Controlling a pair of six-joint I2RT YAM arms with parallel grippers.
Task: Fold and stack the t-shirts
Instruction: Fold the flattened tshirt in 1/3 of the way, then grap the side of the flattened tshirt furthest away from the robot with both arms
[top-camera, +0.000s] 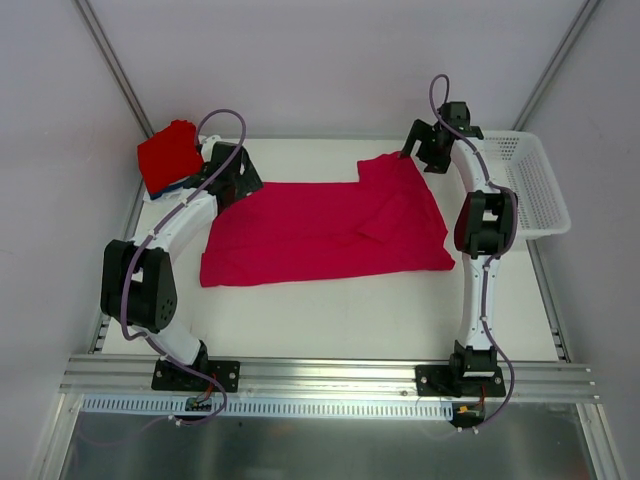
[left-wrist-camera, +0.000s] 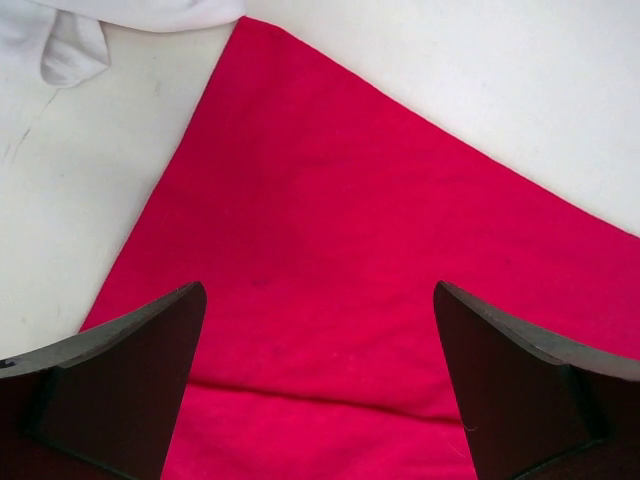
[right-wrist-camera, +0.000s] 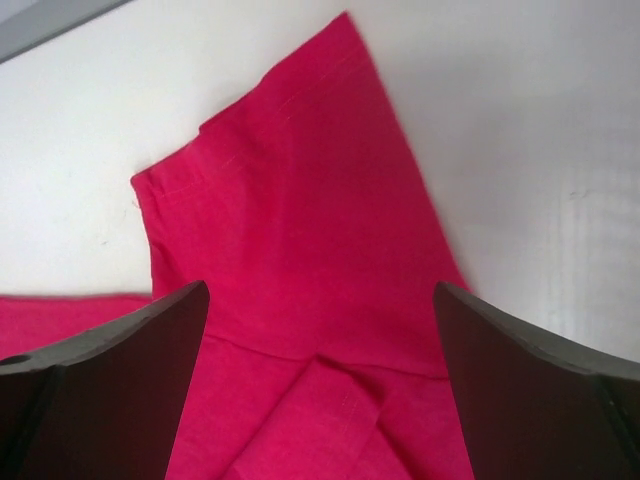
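The left hand (left-wrist-camera: 318, 290) and right hand (right-wrist-camera: 320, 288) hang wide open and empty over the far edge of the pink shirt (top-camera: 320, 230) spread on the desk (top-camera: 330, 315), so uneven pinches could skew the fold.

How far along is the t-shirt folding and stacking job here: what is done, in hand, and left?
Done: a folded bright red cloth t-shirt lies on blue cloth at the table's far left corner. In hand: the crimson-pink cloth t-shirt lies mostly spread out; the left gripper and right gripper, both open, hover over its far corners, gripping nothing. Left: fold it and stack it there.
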